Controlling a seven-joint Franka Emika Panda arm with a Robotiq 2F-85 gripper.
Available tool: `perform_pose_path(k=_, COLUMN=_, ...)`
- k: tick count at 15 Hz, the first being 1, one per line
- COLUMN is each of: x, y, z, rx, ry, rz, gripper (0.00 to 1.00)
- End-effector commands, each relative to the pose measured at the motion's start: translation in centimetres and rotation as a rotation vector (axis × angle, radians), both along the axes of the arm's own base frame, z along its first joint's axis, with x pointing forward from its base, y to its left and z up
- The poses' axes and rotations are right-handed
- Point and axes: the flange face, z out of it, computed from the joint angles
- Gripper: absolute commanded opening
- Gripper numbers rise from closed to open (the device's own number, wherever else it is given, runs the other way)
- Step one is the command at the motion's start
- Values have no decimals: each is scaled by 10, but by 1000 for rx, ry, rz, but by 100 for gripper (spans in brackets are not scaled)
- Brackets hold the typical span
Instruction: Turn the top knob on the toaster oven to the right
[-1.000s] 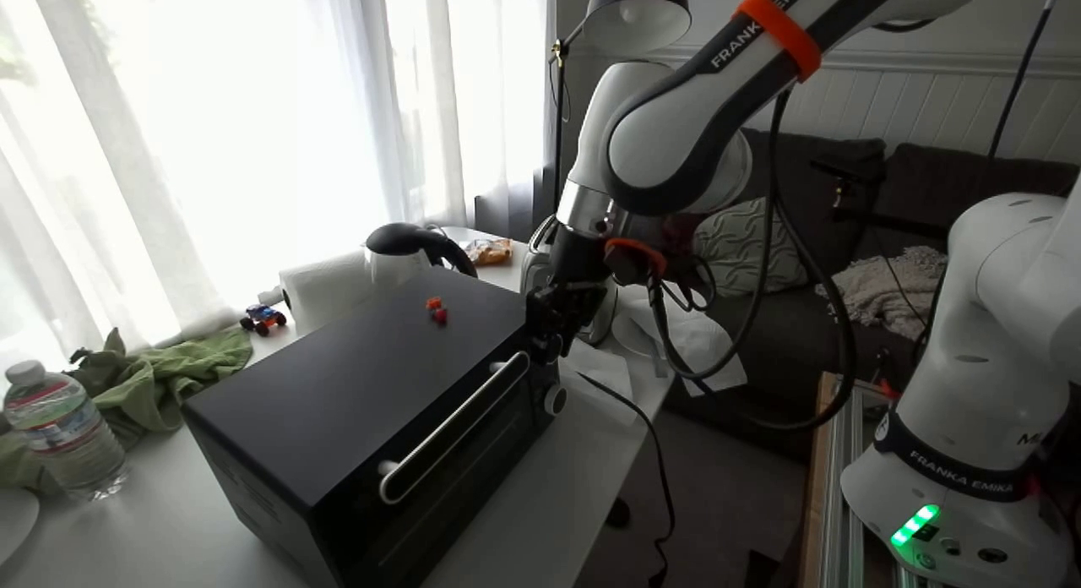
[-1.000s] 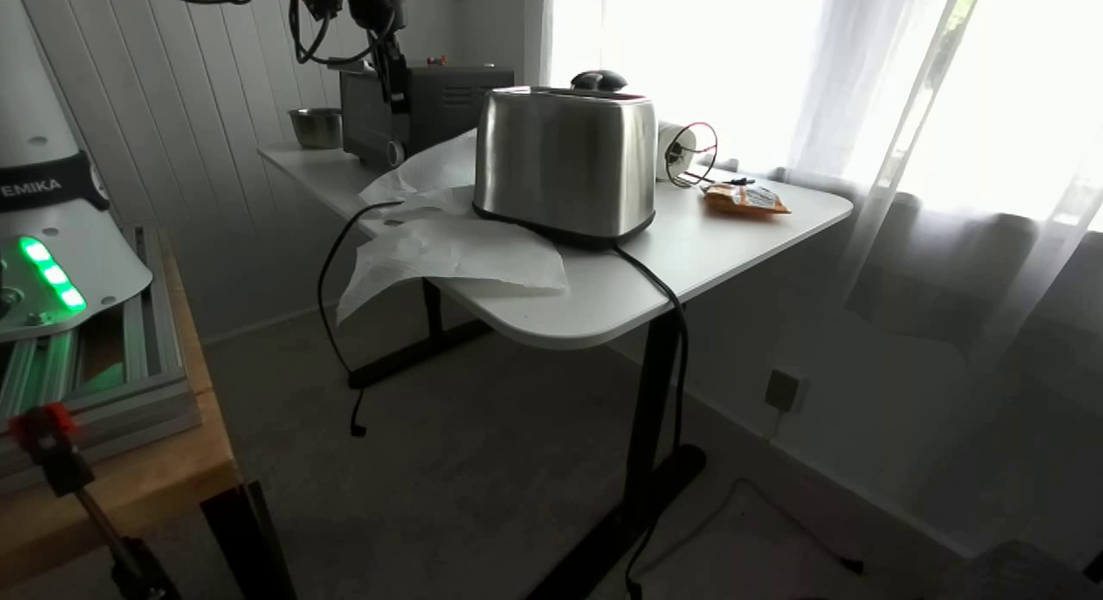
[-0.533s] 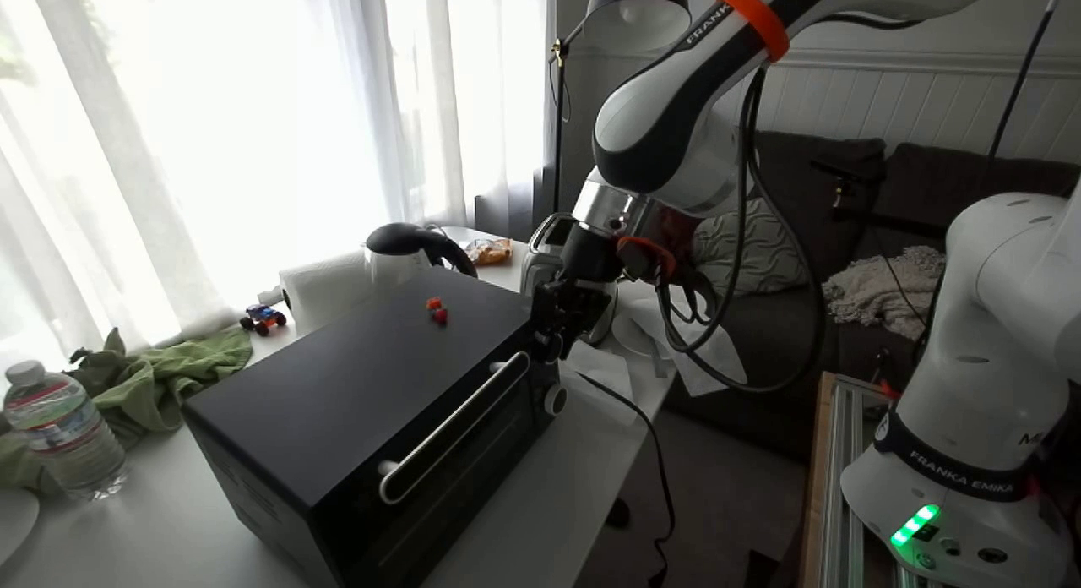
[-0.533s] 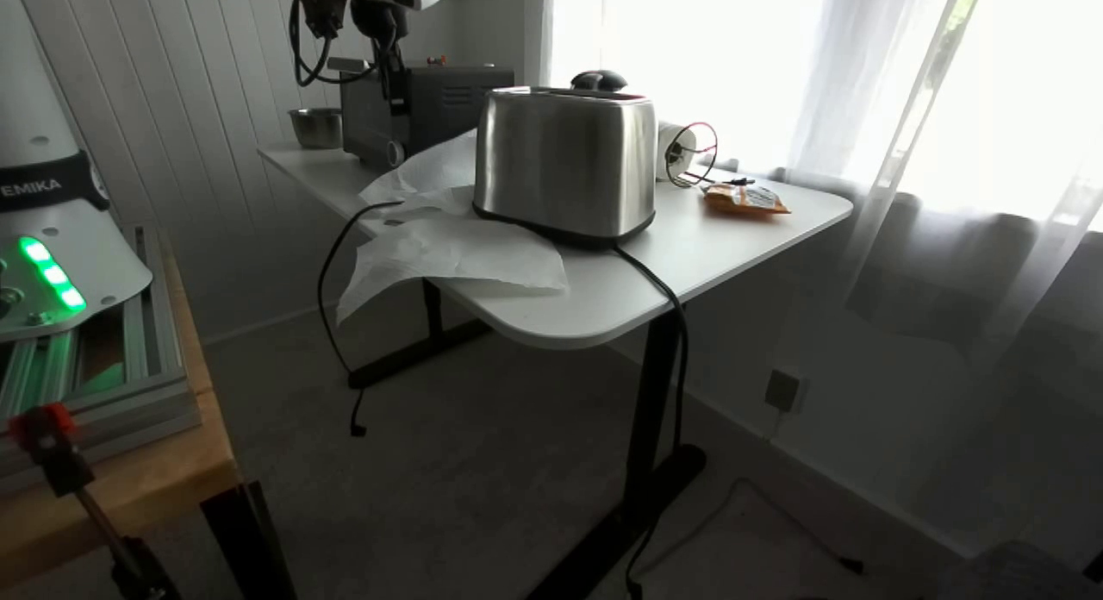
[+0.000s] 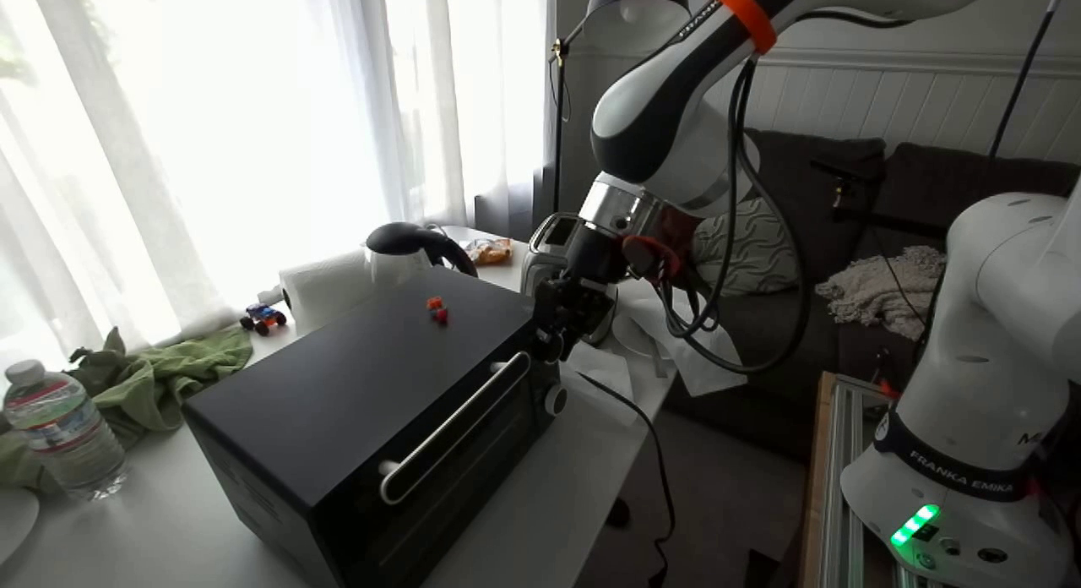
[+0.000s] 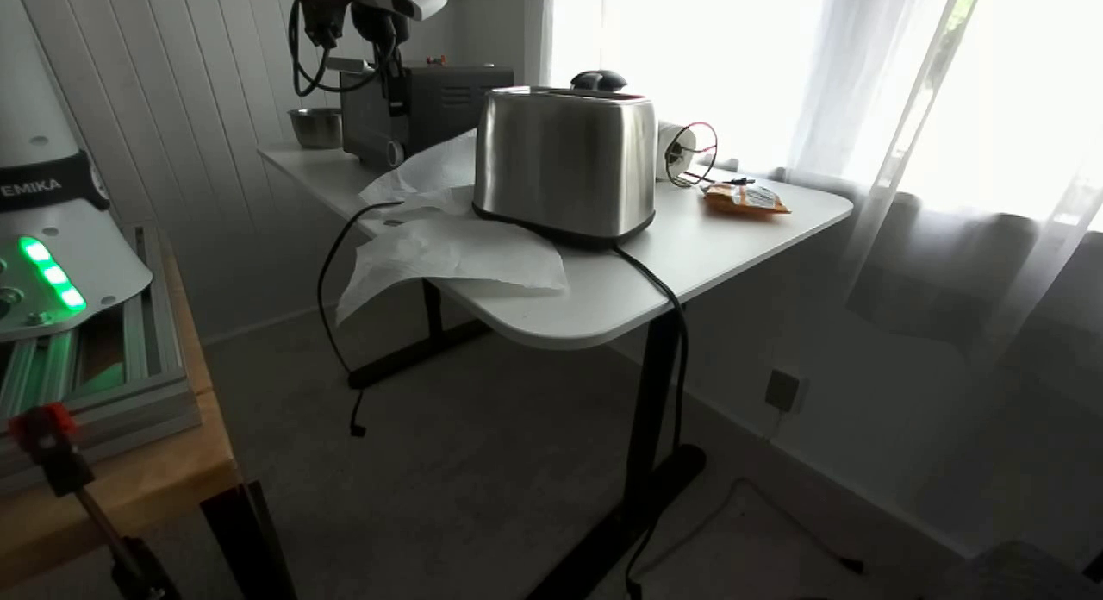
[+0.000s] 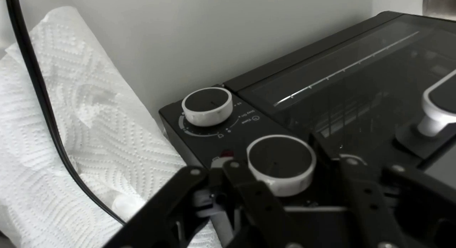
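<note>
Toaster oven point(image 5: 363, 372) smooth, matt on top; toaster point(image 6: 560, 165) brushed metal; paper towel point(image 7: 107, 134) embossed.

A black toaster oven point(image 5: 363, 385) stands on a white table point(image 5: 549, 495) in an exterior view, a pale handle point(image 5: 453, 427) across its door and a small red and orange object point(image 5: 437, 311) on top; the robot arm point(image 5: 650, 115) slants down from the upper right, its dark gripper point(image 5: 553, 343) at the far end of the oven's front, just above a round white knob point(image 5: 555, 400). Between oven and curtains point(image 5: 448, 98) are a paper towel roll point(image 5: 329, 286), a toy truck point(image 5: 263, 319) and a green cloth point(image 5: 173, 377), with a water bottle point(image 5: 66, 436) near the cloth. Past the oven are a toaster point(image 5: 540, 267), an orange bag point(image 5: 489, 252) and a dark sofa point(image 5: 764, 318).
</note>
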Motion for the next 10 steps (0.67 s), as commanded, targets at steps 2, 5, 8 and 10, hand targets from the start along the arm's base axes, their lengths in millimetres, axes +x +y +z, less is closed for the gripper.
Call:
perform_pose_path(k=2, x=-13, y=-8, z=-23, rx=14, ry=96, rz=-60, gripper=73)
perform_pose_path(k=5, x=-17, y=-6, z=-33, rx=-14, ry=155, rz=-51, gripper=93)
perform_pose_path(k=8, x=-23, y=-4, z=-40, rx=-58, ry=191, rz=-10, gripper=100)
perform_pose_path(k=10, x=-27, y=-5, z=-43, rx=-103, ry=198, rz=22, gripper=100)
